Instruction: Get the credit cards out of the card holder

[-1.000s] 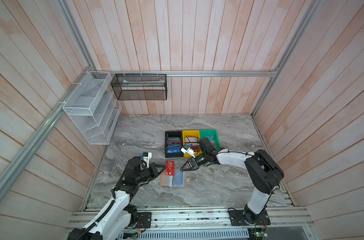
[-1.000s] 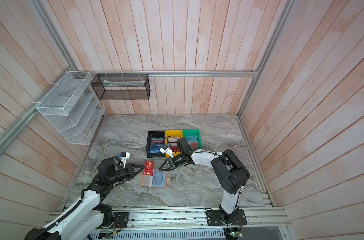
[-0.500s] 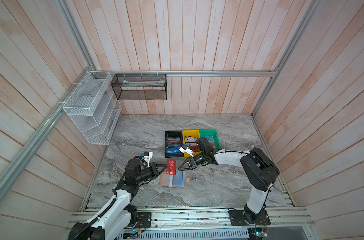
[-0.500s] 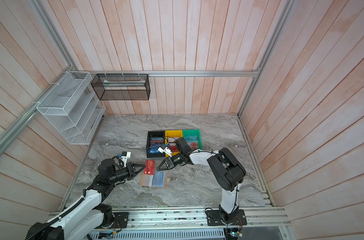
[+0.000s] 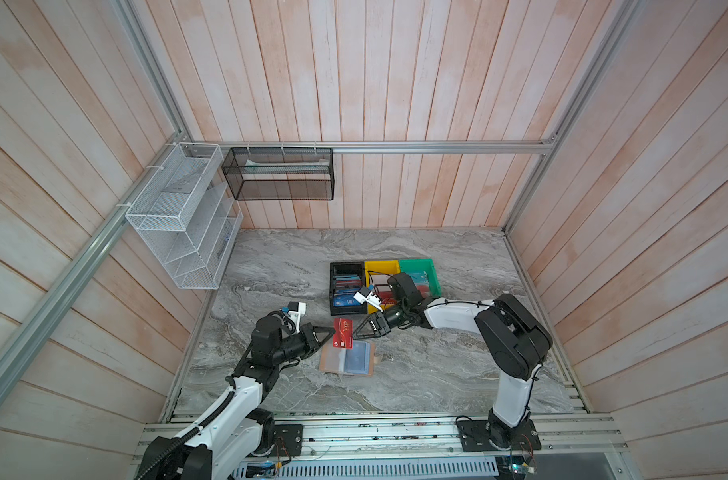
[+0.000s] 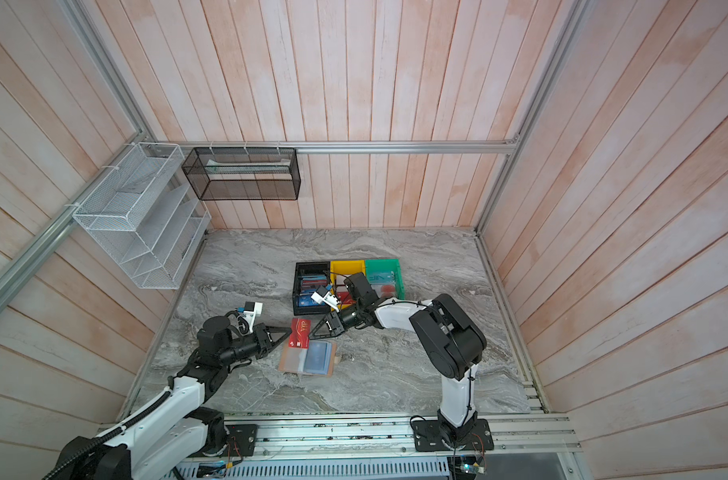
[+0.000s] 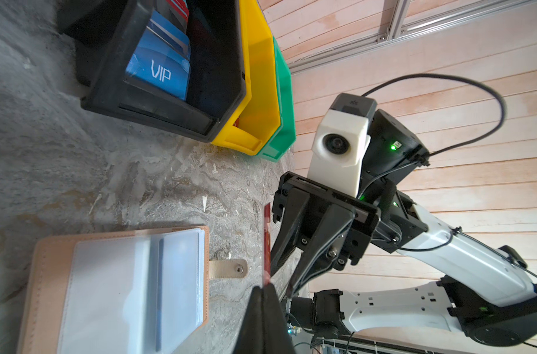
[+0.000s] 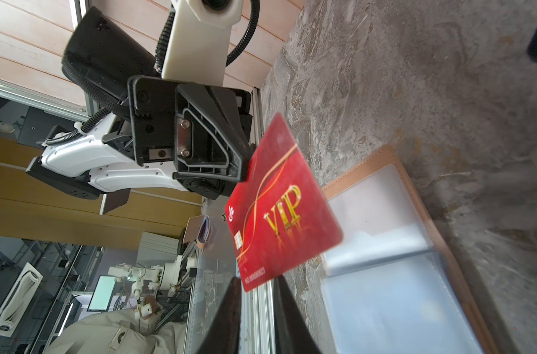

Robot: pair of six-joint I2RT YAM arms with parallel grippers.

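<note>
Bins [image 5: 381, 266] beyond card holder [image 5: 347, 358] (open, flat)

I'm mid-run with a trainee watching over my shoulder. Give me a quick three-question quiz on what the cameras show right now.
1. True or false: the red card lies tucked inside the card holder.
2. Which gripper is clamped on the red card? A) left gripper B) right gripper C) neither
3. Fill in: the colour showing through the card holder's clear sleeve is ____.

Key
1. False: the left gripper holds it in the air beside the card holder.
2. A. The right gripper is open, close to the card.
3. Blue, from the blue card inside.
</note>
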